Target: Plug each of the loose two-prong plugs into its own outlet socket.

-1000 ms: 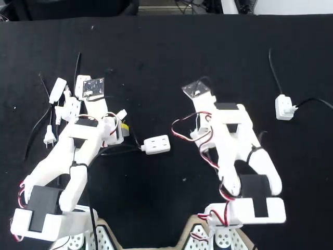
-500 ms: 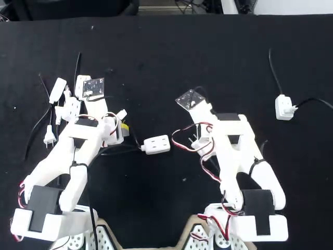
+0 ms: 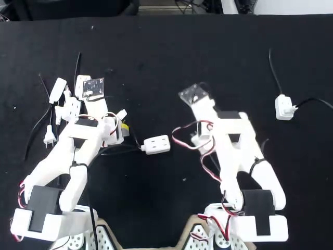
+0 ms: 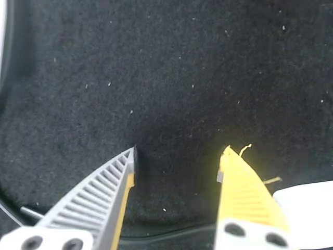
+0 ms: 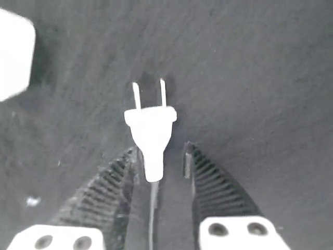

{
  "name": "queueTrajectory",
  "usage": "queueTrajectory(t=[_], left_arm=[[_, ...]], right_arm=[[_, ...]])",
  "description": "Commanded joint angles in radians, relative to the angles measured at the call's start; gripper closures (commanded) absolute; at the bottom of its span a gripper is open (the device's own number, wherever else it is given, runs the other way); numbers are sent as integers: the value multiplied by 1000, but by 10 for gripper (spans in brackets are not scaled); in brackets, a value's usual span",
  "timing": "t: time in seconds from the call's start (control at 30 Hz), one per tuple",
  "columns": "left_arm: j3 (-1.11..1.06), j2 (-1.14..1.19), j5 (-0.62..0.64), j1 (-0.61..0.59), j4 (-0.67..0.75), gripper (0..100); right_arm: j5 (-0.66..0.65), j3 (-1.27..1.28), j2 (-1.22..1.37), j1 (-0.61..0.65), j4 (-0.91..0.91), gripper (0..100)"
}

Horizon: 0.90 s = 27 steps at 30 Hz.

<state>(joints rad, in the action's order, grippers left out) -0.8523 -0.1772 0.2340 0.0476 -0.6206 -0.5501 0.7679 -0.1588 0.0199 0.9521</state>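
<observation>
In the right wrist view a white two-prong plug (image 5: 151,127) sits between the fingertips of my right gripper (image 5: 158,159), prongs pointing away, its thin cord running back between the fingers. The gripper is part open around the plug's tail. It hangs over the black mat at centre right in the high view (image 3: 194,95). A white outlet block (image 3: 156,144) lies between the arms, and a blurred white block (image 5: 11,54) shows near the plug. My left gripper (image 3: 92,87) (image 4: 177,156) stands open over bare mat, beside a cluster of white outlets and plugs (image 3: 70,108).
Another outlet block (image 3: 284,107) with black cords lies at the far right. A loose plug (image 3: 49,136) on a black cord rests at the left edge. A white piece (image 4: 307,200) and a black cable (image 4: 156,232) lie close under my left gripper.
My right gripper swung left and toward the arms' bases, then back slightly to the right. The left arm has kept still.
</observation>
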Motion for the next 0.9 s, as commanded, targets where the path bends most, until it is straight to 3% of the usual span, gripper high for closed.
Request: queueTrajectory(t=[0.0,0.4,0.87], left_arm=[[19,-34,8,-5,14,744],[19,-40,8,-4,14,744],[19,-41,8,-4,14,744]], right_arm=[[12,-102,-50,-12,29,874],[11,-19,59,21,-118,874],[101,-54,93,143,-11,874]])
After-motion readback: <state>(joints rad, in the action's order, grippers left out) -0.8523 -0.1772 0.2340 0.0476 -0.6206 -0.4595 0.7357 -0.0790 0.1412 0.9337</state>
